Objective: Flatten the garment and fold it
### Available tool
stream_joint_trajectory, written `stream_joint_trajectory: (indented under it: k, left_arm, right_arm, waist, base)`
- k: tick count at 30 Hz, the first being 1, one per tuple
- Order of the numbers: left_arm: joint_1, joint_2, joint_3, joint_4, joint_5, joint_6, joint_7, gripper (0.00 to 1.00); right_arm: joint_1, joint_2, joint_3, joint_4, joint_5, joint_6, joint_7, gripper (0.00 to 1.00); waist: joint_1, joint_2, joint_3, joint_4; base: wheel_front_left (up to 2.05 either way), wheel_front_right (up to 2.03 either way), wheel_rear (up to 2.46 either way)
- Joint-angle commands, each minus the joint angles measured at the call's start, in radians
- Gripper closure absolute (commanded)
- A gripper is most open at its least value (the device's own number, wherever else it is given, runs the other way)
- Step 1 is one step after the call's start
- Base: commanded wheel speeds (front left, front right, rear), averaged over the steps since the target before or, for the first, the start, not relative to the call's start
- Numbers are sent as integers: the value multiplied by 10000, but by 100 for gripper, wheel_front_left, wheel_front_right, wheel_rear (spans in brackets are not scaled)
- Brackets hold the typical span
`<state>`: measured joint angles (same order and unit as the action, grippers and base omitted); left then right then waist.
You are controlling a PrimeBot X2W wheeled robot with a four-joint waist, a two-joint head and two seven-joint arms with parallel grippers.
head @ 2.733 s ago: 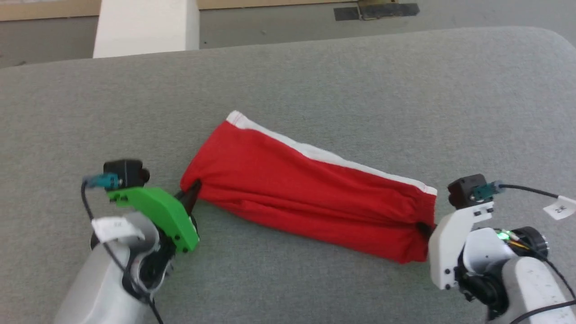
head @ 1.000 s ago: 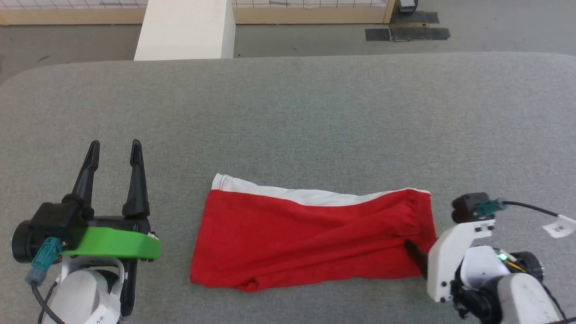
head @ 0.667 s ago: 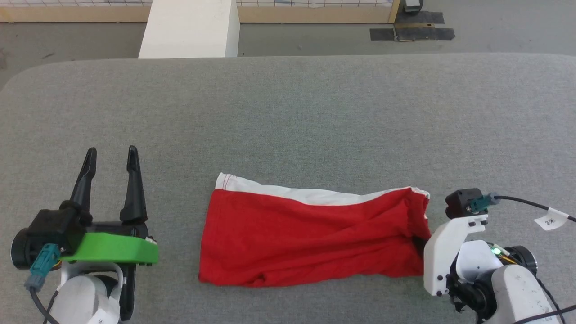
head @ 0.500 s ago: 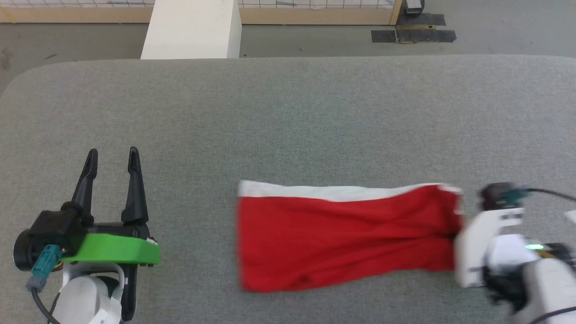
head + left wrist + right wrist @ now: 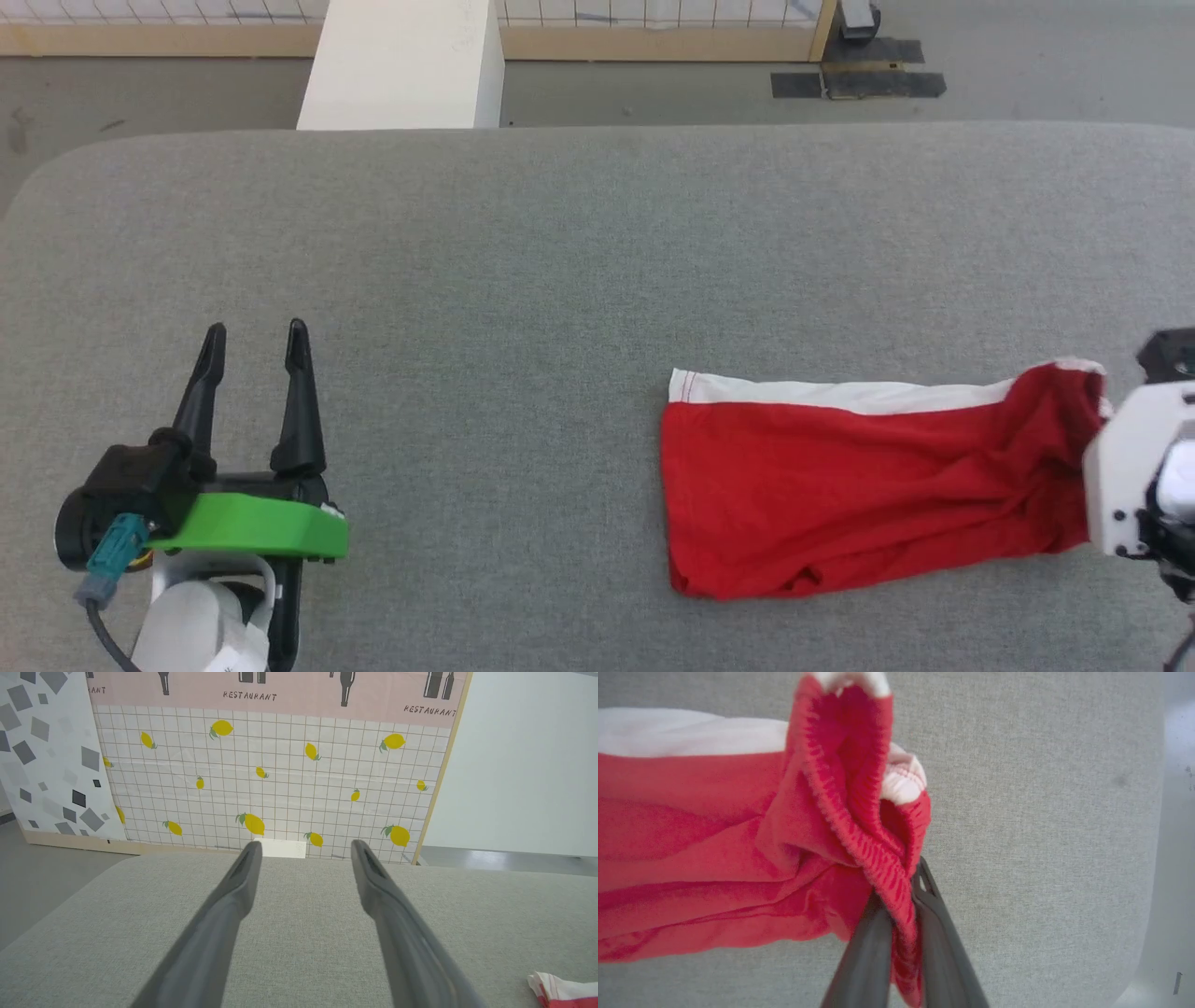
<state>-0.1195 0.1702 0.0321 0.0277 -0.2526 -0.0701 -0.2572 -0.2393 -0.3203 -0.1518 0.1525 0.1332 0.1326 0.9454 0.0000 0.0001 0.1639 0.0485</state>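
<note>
Dragged toward the robot's right over the last half second, the bright red, thin-fabric shorts now lie on the right-hand part of the grey cloth-covered table. Their left hem sits well past the table's middle, where before it lay left of centre. The right gripper has gone the same way, so in the head view its white wrist housing stands at the picture's right edge. The left gripper has let go of the shorts and moved up and away, its two dark fingers spread apart over bare cloth, well apart from the shorts.

The shorts' long axis runs left to right across the table, roughly parallel to the near edge. The gathered elastic waistband points toward the robot's right and is bunched and lifted, with the right gripper's fingers clamped on a fold of it. The open leg end points left and lies flat. A white trim band runs along the far long edge. The red cloth is creased toward the waistband, and the near left corner is slightly rumpled.
</note>
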Motion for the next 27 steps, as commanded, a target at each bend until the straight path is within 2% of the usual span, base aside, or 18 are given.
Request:
stream_joint_trajectory:
  k: [1, 6, 8, 11, 18, 27]
  left_arm:
    - [159, -70, 58, 56, 173, -59, -45, 0]
    - [289, -181, 113, 128, 226, -111, -45, 0]
    - [328, -222, 123, 139, 242, -128, -45, 0]
    - [353, -279, 109, 167, 260, -161, -45, 0]
    - [313, -393, -10, 252, 273, -275, -45, 0]
    - [381, -441, 35, 413, 256, -376, -45, 0]
  right_arm:
    - [70, 44, 272, -428, 277, -19, 447, 100]
    - [476, 844, 906, -2478, 1455, -19, 2074, 100]
    - [583, 1244, 1206, -3021, 1608, -19, 2347, 100]
    - [564, 1758, 1694, -3206, 1665, -19, 2435, 100]
    - [70, 2450, 2773, -1829, 1389, -19, 1474, 100]
    - [-976, 2694, 4094, 433, 1455, -19, 237, 100]
  waist:
    - [0, -1, -86, 17]
    - [0, -1, -263, 23]
    - [0, -1, -296, 18]
    - [0, -1, -327, 24]
    - [0, -1, -309, 270]
    - [0, -1, -161, 521]
  base:
    - [0, 0, 0]
    - [0, 0, 0]
    - [0, 0, 0]
    - [0, 0, 0]
    - [0, 0, 0]
    - [0, 0, 0]
